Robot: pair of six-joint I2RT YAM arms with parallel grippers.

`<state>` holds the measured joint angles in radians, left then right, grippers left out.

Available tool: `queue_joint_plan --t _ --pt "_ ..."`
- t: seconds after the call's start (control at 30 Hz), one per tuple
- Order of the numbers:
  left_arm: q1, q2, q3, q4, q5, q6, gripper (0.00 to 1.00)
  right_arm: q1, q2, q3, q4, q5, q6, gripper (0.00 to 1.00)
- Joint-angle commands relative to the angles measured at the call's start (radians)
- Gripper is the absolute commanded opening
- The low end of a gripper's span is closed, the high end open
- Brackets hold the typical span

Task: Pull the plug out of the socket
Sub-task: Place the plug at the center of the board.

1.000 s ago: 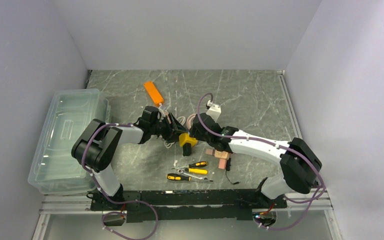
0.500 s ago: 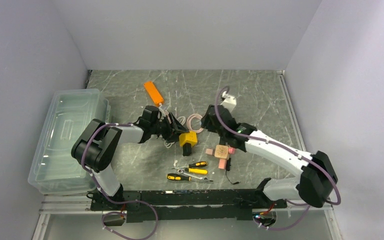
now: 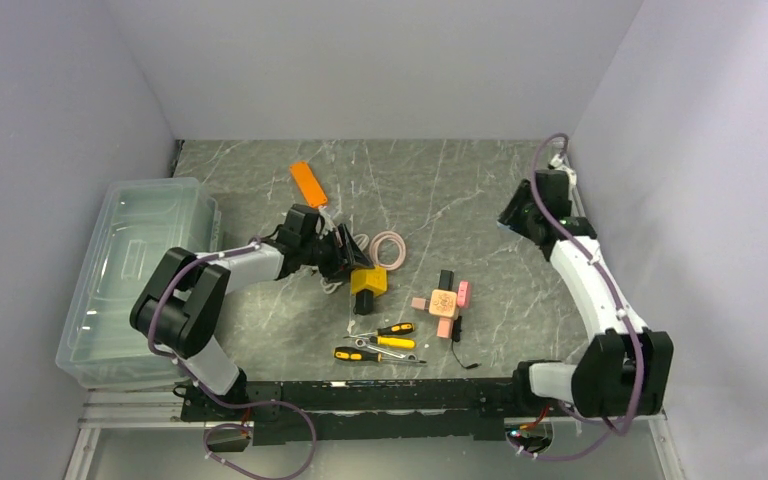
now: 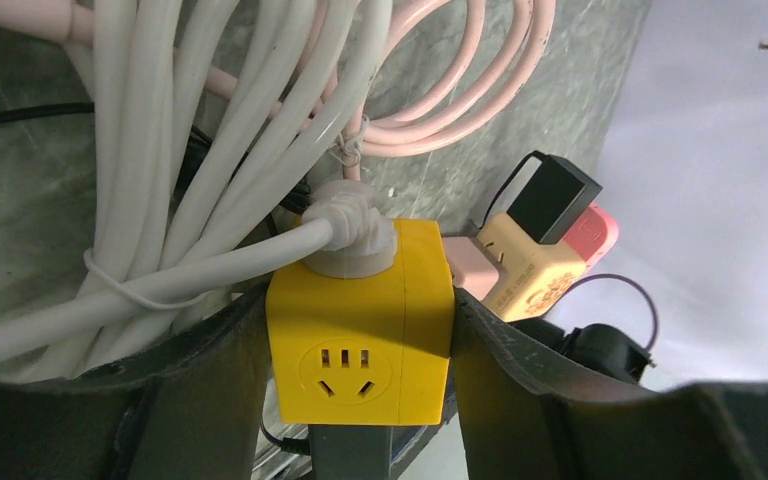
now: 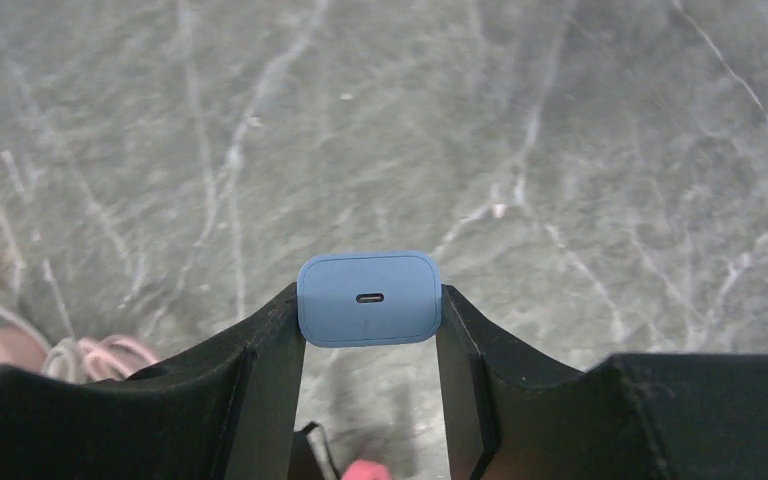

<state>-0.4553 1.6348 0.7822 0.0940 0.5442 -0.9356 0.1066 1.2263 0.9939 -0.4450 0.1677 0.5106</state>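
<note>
the left gripper [image 4: 356, 312] is clenched on the yellow socket cube [image 4: 370, 370], one dark finger [image 4: 210, 370] flat against each side, the cube's three-slot face turned back toward the wrist. on the cube's far face, just past the fingertips, a white plug collar [image 4: 348, 238] sits seated, and its cord runs off past the left-hand finger into a bundle of white cords [image 4: 160, 150]. beyond the bundle a pink cable coil [image 4: 460, 70] lies on the grey marble table [image 4: 20, 230]. just outside the right-hand finger sits a peach adapter cube [image 4: 520, 270] with a black plug [image 4: 555, 195] on it.

the right gripper [image 5: 368, 320] is grasping the blue plug [image 5: 368, 285] between its fingertips, the plug's flat end with a small slot port facing the wrist. only bare marble shows beyond those fingertips. seen from above, the plug and this gripper are well apart from the socket cube, which stays between the left fingers.
</note>
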Motion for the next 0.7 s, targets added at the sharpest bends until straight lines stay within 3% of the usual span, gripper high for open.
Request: queue_joint_plan --t 0.0,0.1,0.27,0.67 --pt "0.004 -0.059 0.135 -0.122 0.058 0.181 0.02 -0.199 0.092 0.014 -0.055 -0.288 -0.085 0.00" --pt "0.007 -0.100 0.164 -0.239 0.064 0.285 0.02 -0.305 0.162 -0.004 -0.039 -0.403 -0.103 0.00" --pt "0.010 -0.190 0.155 -0.329 0.051 0.401 0.03 -0.364 0.263 -0.009 -0.020 -0.441 -0.111 0.01" --pt "0.019 -0.159 0.180 -0.396 0.099 0.453 0.01 -0.380 0.420 0.045 -0.035 -0.330 -0.123 0.18"
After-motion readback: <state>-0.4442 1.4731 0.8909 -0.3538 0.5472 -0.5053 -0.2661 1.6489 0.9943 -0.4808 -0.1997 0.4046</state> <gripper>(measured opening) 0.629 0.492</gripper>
